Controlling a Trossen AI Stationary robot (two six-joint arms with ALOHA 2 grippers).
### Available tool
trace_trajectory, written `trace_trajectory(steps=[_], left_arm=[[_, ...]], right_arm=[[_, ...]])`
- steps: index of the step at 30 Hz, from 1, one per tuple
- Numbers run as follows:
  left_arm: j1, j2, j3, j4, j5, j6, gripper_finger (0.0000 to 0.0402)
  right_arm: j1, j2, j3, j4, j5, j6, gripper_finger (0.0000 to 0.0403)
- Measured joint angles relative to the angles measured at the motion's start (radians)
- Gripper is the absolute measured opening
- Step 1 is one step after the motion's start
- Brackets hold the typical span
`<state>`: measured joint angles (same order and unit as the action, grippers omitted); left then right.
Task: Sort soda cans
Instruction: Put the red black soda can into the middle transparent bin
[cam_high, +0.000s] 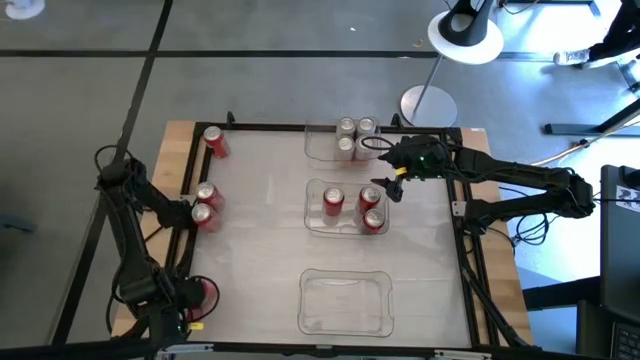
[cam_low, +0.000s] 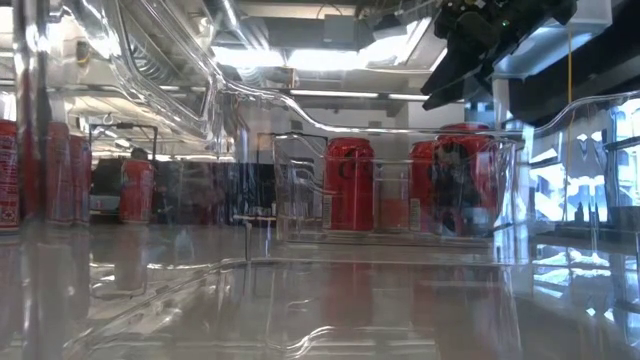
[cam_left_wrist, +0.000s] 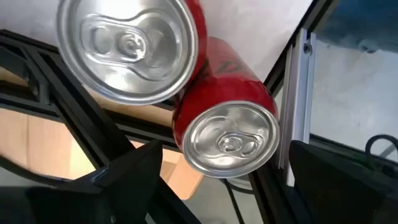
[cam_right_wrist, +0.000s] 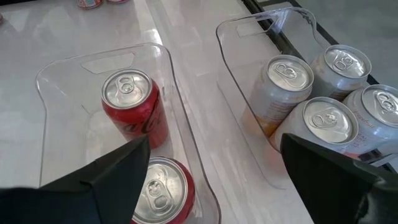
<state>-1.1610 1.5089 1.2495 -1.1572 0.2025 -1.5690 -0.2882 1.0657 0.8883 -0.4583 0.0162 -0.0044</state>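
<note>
Three red soda cans (cam_high: 333, 202) stand in the middle clear tray (cam_high: 312, 222). Several silver cans (cam_right_wrist: 289, 78) stand in the far tray (cam_high: 318, 150). My right gripper (cam_high: 386, 186) hovers open above the gap between these two trays, holding nothing. More red cans (cam_high: 206, 205) stand at the table's left edge, and one (cam_high: 215, 142) stands at the far left. At the near left corner my left gripper (cam_high: 193, 300) points down, open. Its fingers hover above an upright red can (cam_left_wrist: 230, 140) without touching it. Another red can (cam_left_wrist: 127, 50) stands right beside that one.
A third clear tray (cam_high: 345, 318) lies near the table's front edge with nothing in it. Black frame rails (cam_left_wrist: 292, 93) run along the table's edge close to the cans under my left gripper. A lamp base (cam_high: 428, 105) stands beyond the far edge.
</note>
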Motion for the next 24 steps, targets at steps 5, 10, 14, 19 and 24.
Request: trace_trajectory(steps=[5,10,14,19,24], left_arm=[[-0.001,0.001,0.000,0.003,-0.018,0.017,0.0336],[-0.014,0.029,0.000,0.027,-0.019,0.063,0.0336],[-0.022,0.068,0.000,0.031,-0.019,0.063,0.0336],[-0.022,0.122,0.000,0.052,-0.019,0.094,0.0336],[-0.021,0.163,0.000,0.059,-0.020,0.120,0.0335]], right_arm=[[0.000,0.000,0.000,0.000,0.000,0.000,0.0360],[0.000,0.000,0.000,-0.001,0.000,0.005,0.0360],[0.000,0.000,0.000,-0.002,0.000,0.005,0.0360],[0.000,0.000,0.000,0.000,0.000,0.006,0.0360],[0.000,0.000,0.000,0.000,0.000,0.007,0.0360]])
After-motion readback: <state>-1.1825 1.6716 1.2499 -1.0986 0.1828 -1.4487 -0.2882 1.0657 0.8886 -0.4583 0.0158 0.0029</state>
